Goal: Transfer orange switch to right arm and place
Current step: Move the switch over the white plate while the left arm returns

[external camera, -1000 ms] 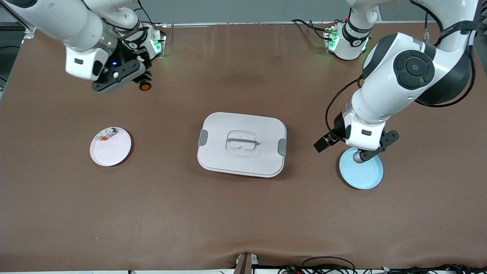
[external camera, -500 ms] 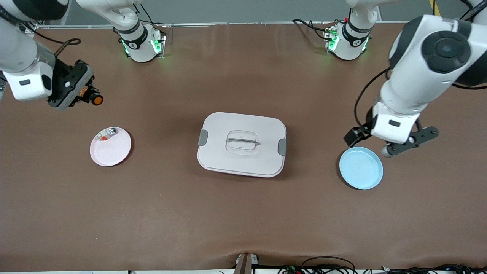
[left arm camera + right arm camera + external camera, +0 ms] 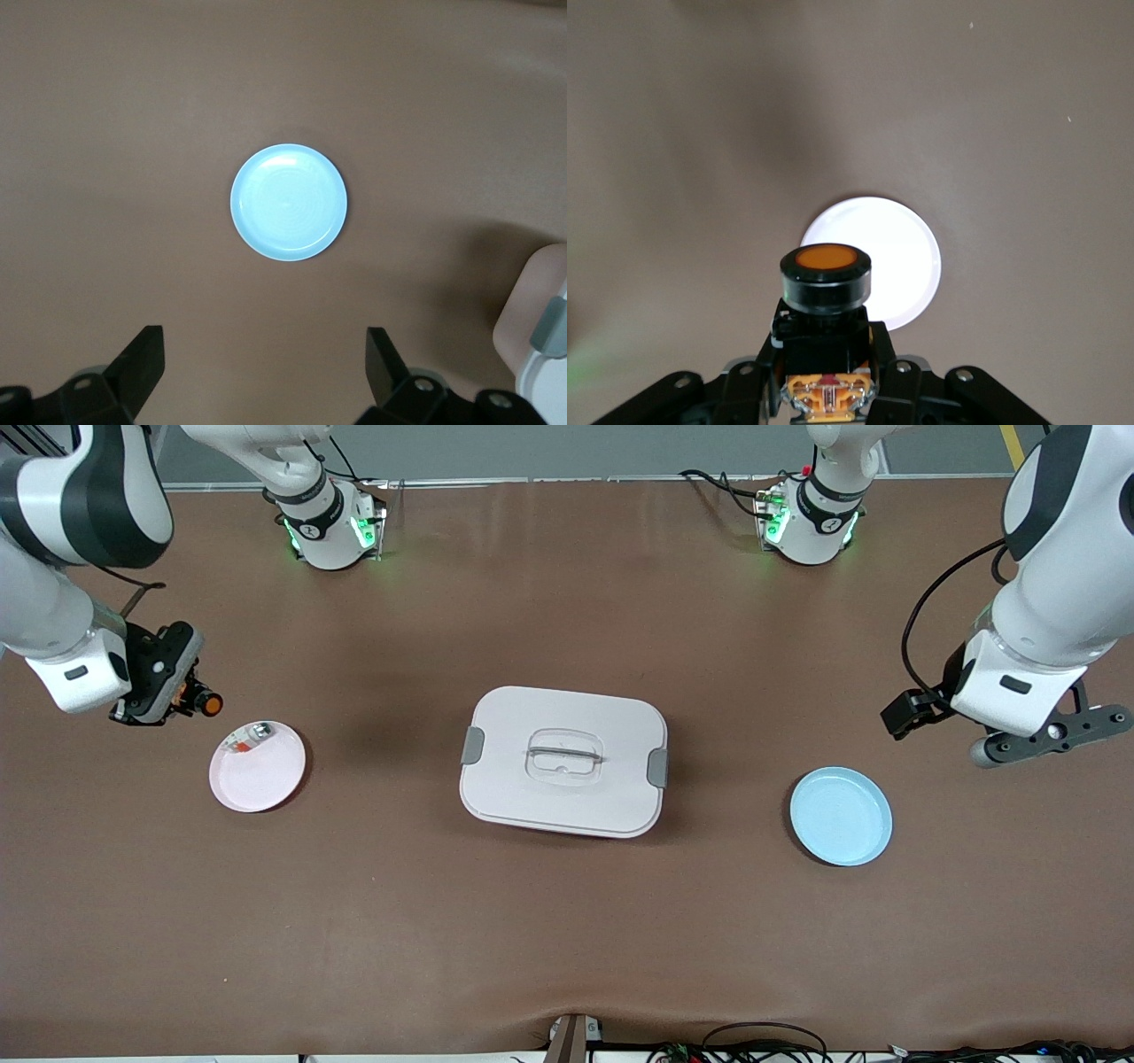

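My right gripper [image 3: 180,696] is shut on the orange switch [image 3: 209,703], a stubby black cylinder with an orange cap. It holds the switch in the air over bare table just off the rim of the pink plate [image 3: 262,779]. In the right wrist view the switch [image 3: 826,270] sits between the fingers of my right gripper [image 3: 826,359], with the plate [image 3: 908,261] below it. My left gripper [image 3: 1050,732] is open and empty over the table at the left arm's end. In the left wrist view it [image 3: 263,365] is wide open with its fingers [image 3: 142,361] apart.
A small silver-and-red clear-cased part [image 3: 251,735] lies on the pink plate. A white lidded box [image 3: 563,802] stands mid-table; its corner shows in the left wrist view [image 3: 542,310]. A bare blue plate [image 3: 840,816] lies near the left arm and shows in its wrist view [image 3: 289,202].
My right gripper carried the switch from near its base toward the right arm's end and down toward the pink plate. My left gripper moved off the blue plate toward the table's end.
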`<state>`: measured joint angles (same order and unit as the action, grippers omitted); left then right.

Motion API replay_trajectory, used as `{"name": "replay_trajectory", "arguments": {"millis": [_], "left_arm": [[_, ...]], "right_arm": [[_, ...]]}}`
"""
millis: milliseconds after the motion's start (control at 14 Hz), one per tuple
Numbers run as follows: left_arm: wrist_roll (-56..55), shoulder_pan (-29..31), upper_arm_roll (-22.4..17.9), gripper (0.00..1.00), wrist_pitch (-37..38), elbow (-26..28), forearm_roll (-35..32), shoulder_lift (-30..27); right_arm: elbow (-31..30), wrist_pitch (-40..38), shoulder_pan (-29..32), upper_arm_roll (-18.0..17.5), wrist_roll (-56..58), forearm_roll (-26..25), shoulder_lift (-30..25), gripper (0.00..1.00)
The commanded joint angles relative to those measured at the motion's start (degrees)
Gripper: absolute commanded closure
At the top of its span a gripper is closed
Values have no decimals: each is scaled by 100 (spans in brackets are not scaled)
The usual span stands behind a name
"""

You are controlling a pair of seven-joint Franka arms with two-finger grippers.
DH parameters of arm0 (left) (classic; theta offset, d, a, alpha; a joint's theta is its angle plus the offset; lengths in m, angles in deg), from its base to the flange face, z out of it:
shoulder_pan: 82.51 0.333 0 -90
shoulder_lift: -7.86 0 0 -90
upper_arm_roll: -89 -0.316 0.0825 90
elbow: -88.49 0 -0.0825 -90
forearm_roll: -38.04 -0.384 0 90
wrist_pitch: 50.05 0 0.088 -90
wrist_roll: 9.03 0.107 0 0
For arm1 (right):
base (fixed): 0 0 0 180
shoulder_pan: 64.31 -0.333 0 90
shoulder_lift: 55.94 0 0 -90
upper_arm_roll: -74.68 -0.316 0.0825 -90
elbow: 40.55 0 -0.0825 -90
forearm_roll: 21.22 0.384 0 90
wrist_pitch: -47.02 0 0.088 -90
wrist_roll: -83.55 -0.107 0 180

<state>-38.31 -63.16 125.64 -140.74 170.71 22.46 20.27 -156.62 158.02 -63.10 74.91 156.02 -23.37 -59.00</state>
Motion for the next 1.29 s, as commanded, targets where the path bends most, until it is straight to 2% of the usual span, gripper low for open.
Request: {"name": "replay_trajectory", "arguments": {"millis": [0,143,286,357,571,786,929,1214], "left_arm": [[527,131,27,0,131,23,37,-126],[722,139,10,0,139,31,37,-230],[949,96,-77,0,226,31,46,-406],[1151,-87,-374,0,271,49,98,-502],[1757,-948,-1753,0,376,101,852,-740],[2127,-1397,-2379,0,438,311,986,-977],[2207,-1504,-2626,0,438,470,1205,-1127],[2445,-1495,-2662,0,429,523,1285,-1259]], "right_arm": [[-407,597,283,-111,267,-249,156,100],[-425,922,414,-111,346,-548,498,100],[-425,1361,616,-111,713,-593,841,100],[-443,1589,670,-111,829,-593,956,100],[-521,1950,688,-111,830,-602,1211,100],[-925,2662,679,-111,830,-611,1378,100],[-1023,2778,670,-102,830,-672,1527,100],[-1251,3199,679,-85,830,-690,1765,100]]}}
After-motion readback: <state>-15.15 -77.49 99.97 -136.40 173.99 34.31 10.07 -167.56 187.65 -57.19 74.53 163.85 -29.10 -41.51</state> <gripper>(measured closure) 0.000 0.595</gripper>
